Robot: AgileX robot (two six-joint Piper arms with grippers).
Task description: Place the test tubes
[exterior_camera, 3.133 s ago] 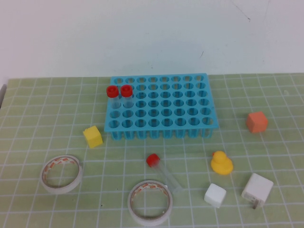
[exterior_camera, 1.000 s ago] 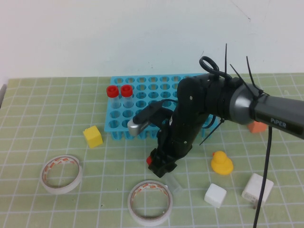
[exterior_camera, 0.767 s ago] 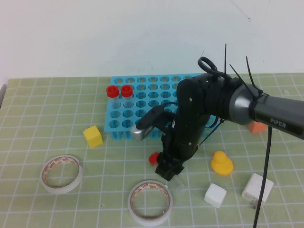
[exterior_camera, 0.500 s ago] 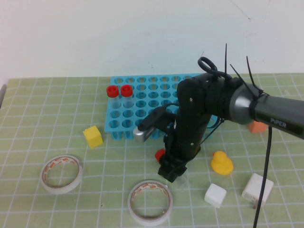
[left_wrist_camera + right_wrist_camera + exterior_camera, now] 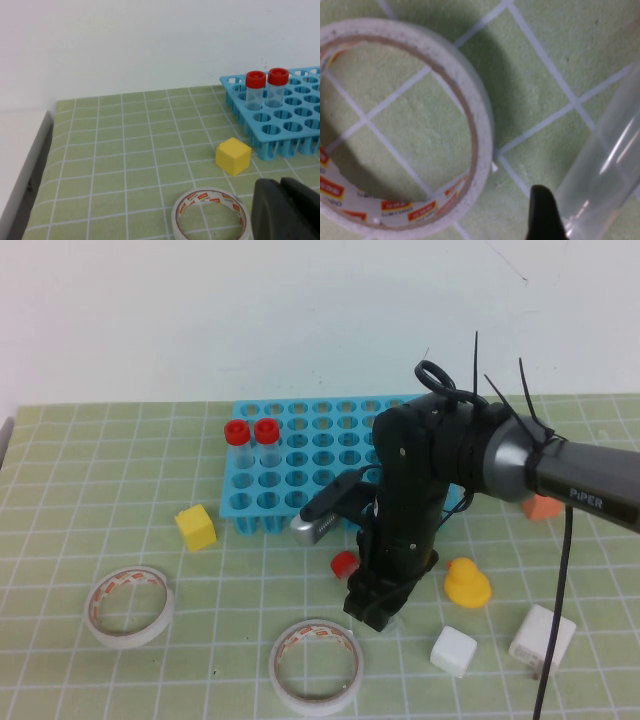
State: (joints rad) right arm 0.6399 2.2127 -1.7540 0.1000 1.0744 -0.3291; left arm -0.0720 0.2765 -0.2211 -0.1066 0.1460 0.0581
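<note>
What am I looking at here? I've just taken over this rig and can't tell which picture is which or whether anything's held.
This is a two-armed table robot. The wide picture looks down from a raised camera on the robot's side; the other two come from cameras on its wrists. The right pincer is closed on a test tube, holding it low over the green mat. The left pincer is shut, parked near a tape roll and a yellow cube. The blue rack holds two standing tubes. Another tape roll, a toy duck and small blocks lie around.
</note>
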